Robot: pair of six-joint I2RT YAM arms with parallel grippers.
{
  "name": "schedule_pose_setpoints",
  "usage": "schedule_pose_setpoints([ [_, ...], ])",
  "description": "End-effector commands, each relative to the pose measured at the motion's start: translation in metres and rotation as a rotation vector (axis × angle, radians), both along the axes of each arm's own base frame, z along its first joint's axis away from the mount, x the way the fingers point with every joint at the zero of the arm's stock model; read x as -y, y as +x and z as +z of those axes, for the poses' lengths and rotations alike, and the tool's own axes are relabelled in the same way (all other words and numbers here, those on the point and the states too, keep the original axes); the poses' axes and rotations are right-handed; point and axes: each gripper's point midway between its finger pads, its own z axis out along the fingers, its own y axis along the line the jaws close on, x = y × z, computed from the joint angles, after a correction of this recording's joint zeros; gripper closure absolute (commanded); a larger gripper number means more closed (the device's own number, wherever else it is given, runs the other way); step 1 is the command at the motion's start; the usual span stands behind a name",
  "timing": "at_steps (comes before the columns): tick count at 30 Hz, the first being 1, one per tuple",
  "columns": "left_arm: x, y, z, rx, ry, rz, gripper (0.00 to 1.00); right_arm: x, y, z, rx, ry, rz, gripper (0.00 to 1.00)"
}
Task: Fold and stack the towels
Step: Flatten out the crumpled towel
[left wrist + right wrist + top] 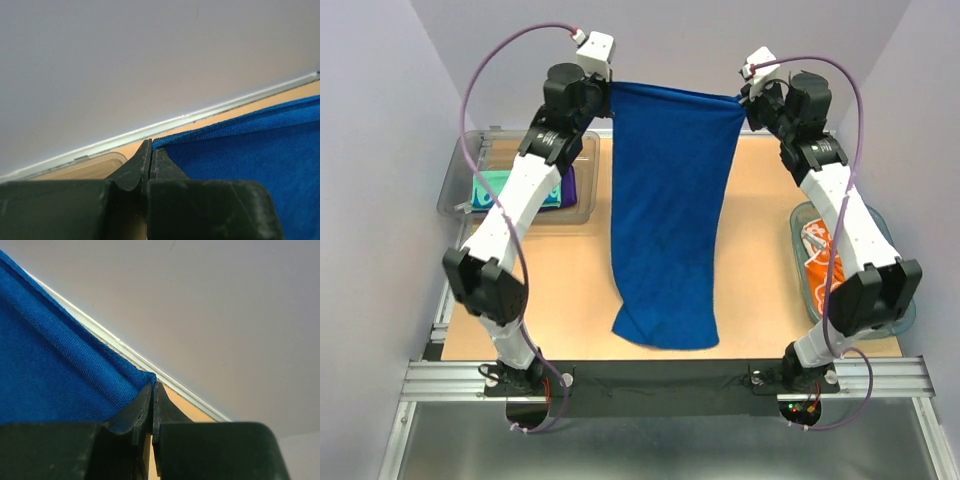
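My left gripper (pixel 151 146) and right gripper (pixel 153 386) each pinch a top corner of the blue towel (pixel 665 220); its hem seemingly touches the bench (pixel 570 290).

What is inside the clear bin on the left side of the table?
A mint towel and a purple towel lie in the bin. The left arm covers the middle, so how they are stacked cannot be seen.

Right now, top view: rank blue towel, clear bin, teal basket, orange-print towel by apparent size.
1. blue towel: largest, but held up nearer the camera, which inflates it.
2-3. clear bin, teal basket: look alike; each partly hidden, so unranked.
4. orange-print towel: smallest, partly hidden in the basket.
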Motion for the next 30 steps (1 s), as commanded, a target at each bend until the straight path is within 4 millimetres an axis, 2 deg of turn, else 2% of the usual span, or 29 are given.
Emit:
schedule_pose_setpoints([
  [1,0.000,0.026,0.032,0.111,-0.074,-0.023,1.00,0.018,0.019,0.045,0.218,0.006,-0.031,0.99],
  [2,0.000,0.033,0.023,0.097,-0.070,-0.021,1.00,0.016,0.025,0.035,0.205,-0.002,-0.023,0.99],
  [3,0.005,0.044,0.006,0.068,-0.060,-0.033,1.00,0.016,0.030,0.028,0.200,-0.014,-0.019,1.00],
  [5,0.002,0.055,-0.012,0.041,-0.051,-0.034,1.00,0.010,0.042,0.006,0.176,-0.032,0.013,0.99],
  [6,0.003,0.063,-0.030,0.010,-0.040,-0.041,1.00,0.010,0.047,-0.008,0.159,-0.048,0.015,0.99],
  [12,-0.007,0.082,-0.086,-0.091,-0.025,-0.056,1.00,0.007,0.065,-0.064,0.102,-0.090,0.038,0.99],
  [13,-0.007,0.082,-0.089,-0.099,-0.031,-0.061,1.00,0.006,0.066,-0.073,0.091,-0.090,0.040,1.00],
  [17,0.000,0.076,-0.103,-0.121,-0.014,-0.124,1.00,0.007,0.065,-0.098,0.052,-0.093,0.038,0.99],
  [20,0.009,0.067,-0.111,-0.145,-0.018,-0.189,1.00,0.010,0.058,-0.115,0.023,-0.094,0.033,0.99],
  [22,0.012,0.061,-0.123,-0.176,-0.021,-0.209,1.00,0.013,0.054,-0.117,0.024,-0.098,0.025,1.00],
  [23,0.012,0.058,-0.126,-0.188,-0.029,-0.216,1.00,0.015,0.051,-0.126,0.006,-0.102,0.019,0.99],
  [27,0.013,0.040,-0.143,-0.240,-0.043,-0.239,1.00,0.022,0.042,-0.132,-0.003,-0.108,0.011,0.99],
  [28,0.012,0.033,-0.148,-0.252,-0.044,-0.240,1.00,0.022,0.038,-0.127,0.006,-0.106,0.014,0.99],
  [30,0.009,0.025,-0.146,-0.254,-0.051,-0.235,1.00,0.023,0.034,-0.129,0.001,-0.105,0.014,0.99],
])
